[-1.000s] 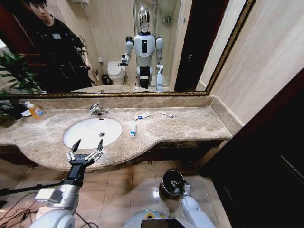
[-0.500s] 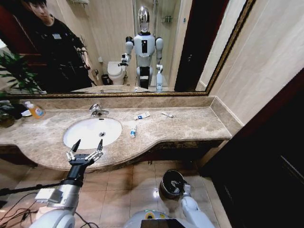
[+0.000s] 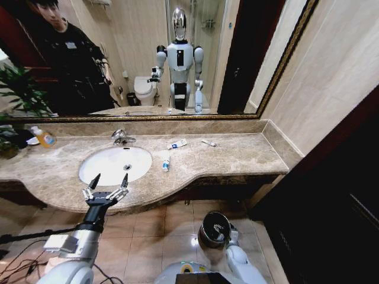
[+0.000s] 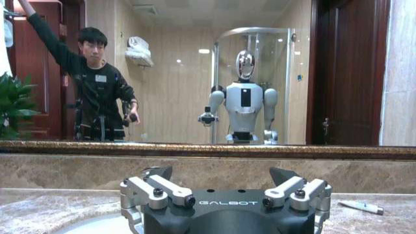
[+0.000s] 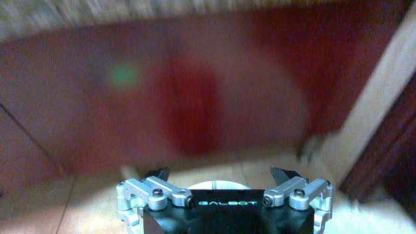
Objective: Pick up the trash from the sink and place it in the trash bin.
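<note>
Trash: two tubes on the counter, none in the basin as far as I can see. One white-blue tube [image 3: 166, 164] lies just past the sink's rim, ahead and to the right of my left pincer. A second tube [image 3: 176, 144] sits farther back toward the mirror. A thin white stick [image 3: 208, 142] is beyond it, well right of my left pincer; the left wrist view also catches it [image 4: 359, 206] on the marble.

Sink [image 3: 89, 167]: bowl looks bare, tap [image 3: 121, 137] at the back. It's directly ahead of my left pincer [image 3: 106, 183], which hovers at the counter's front edge, fingers spread apart, holding nothing.

Bin [image 3: 207, 234]: on the floor tiles below the counter, well right of my left pincer. My right pincer [image 3: 223, 228] hangs just at the bin's rim, low by my base. In the right wrist view [image 5: 219, 176] its fingers are apart, nothing between them.

Progress, my read: nothing gripped, all three visible pieces untouched on the counter. Can't tell what's inside the bin. So pick, carry, drop is left for each piece.

Orange bottle [image 3: 44, 138] far left by the plant [image 3: 18, 94], not trash.

Writing: "GALBOT" on both pincer bodies. Tube labels too small to read.
</note>
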Tool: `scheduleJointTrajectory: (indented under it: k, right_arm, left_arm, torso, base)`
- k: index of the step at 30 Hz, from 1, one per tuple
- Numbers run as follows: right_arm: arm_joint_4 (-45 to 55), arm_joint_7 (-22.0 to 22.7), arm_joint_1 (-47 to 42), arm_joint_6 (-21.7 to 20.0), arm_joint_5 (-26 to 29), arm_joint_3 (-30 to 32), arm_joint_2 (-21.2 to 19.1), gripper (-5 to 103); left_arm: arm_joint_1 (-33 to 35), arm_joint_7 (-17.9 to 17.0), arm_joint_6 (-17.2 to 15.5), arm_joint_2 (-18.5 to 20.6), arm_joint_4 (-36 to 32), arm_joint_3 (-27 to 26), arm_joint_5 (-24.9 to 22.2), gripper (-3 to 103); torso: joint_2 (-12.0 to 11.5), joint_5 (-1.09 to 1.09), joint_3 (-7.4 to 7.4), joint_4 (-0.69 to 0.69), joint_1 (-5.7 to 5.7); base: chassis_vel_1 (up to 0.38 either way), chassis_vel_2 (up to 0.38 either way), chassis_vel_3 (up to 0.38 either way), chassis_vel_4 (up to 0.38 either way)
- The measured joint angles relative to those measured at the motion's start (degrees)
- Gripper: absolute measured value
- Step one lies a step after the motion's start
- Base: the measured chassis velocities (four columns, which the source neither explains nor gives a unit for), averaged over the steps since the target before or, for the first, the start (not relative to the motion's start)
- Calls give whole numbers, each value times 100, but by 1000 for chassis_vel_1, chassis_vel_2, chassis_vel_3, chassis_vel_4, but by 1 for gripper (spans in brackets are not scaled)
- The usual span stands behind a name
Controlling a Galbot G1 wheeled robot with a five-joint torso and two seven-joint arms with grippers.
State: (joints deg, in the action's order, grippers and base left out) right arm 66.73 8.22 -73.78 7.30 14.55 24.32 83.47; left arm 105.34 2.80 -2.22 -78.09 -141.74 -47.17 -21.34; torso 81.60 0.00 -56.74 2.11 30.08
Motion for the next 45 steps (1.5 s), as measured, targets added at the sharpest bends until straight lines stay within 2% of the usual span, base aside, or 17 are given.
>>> scheduleJointTrajectory:
  k: [2,4,7,8,10,12,15,20,25,28,29,31,39,40,42,43,45]
  right_arm:
    - [471,207,-182,230,-341,0,18,100]
    - [720,234,-279,247,-411,-2,25,100]
    - [2181,184,-803,3,-514,-61,35,100]
    - [2181,184,-803,3,-514,-61,35,100]
    - [3061,125,-1085,-150,-673,-112,38,100]
    - [3238,118,-1133,-162,-739,-129,34,100]
    - [4081,110,-1268,-175,-1163,-244,8,100]
    - [4689,112,-1118,-429,-1233,-412,-24,100]
    - [4761,57,-773,-728,-1142,-541,-85,100]
    - [4692,-225,-339,-1110,-946,-690,-240,100]
    - [4692,-225,-339,-1110,-946,-690,-240,100]
    - [4517,-394,56,-1324,-800,-776,-391,100]
    - [3688,-613,1241,-1648,-434,-834,-905,100]
    - [3412,-707,1509,-1731,-378,-829,-1053,100]
    - [2968,-1181,1930,-1825,-298,-765,-1283,100]
    - [2968,-1181,1930,-1825,-298,-765,-1283,100]
    - [2438,-1779,2488,-1998,-13,-715,-1535,100]
  left_arm:
    - [0,0,0,0,0,0,0,100]
    - [0,0,0,0,0,0,0,100]
    - [0,1,0,0,0,0,-1,100]
    - [0,1,0,0,0,0,-1,100]
    - [0,0,0,0,0,0,0,100]
    - [0,0,0,0,0,0,0,100]
    - [0,0,0,0,0,0,0,100]
    - [0,0,0,1,0,0,0,100]
    - [0,0,0,0,0,0,0,100]
    - [0,1,0,0,0,0,0,100]
    - [0,1,0,0,0,0,0,100]
    - [0,0,0,0,0,0,0,100]
    - [0,-1,0,0,0,-1,0,100]
    - [0,-1,0,0,0,0,0,100]
    - [0,0,0,0,0,0,0,100]
    - [0,0,0,0,0,0,0,100]
    - [0,0,0,0,0,0,0,100]
  torso:
    - [0,0,0,0,0]
    - [0,0,0,0,0]
    - [0,-1,0,0,1]
    - [0,-1,0,0,1]
    - [1,-1,0,0,1]
    - [1,-1,0,0,1]
    - [1,-1,0,0,1]
    - [1,-1,0,0,1]
    - [1,-1,0,0,1]
    - [0,0,0,0,1]
    - [0,0,0,0,1]
    - [1,0,0,0,1]
    - [-1,0,-1,0,1]
    - [-1,1,-1,1,1]
    - [-1,2,-1,0,1]
    - [-1,2,-1,0,1]
    - [-1,1,-2,0,1]
  base:
    - [0,0,0,0]
    - [0,0,0,0]
    - [0,0,0,0]
    - [0,0,0,0]
    - [0,0,0,0]
    - [0,0,0,0]
    - [0,0,0,0]
    - [0,0,0,0]
    - [0,0,0,0]
    - [0,0,0,0]
    - [0,0,0,0]
    - [0,0,0,0]
    - [0,0,0,0]
    - [0,0,0,0]
    - [0,0,0,0]
    - [0,0,0,0]
    - [0,0,0,0]
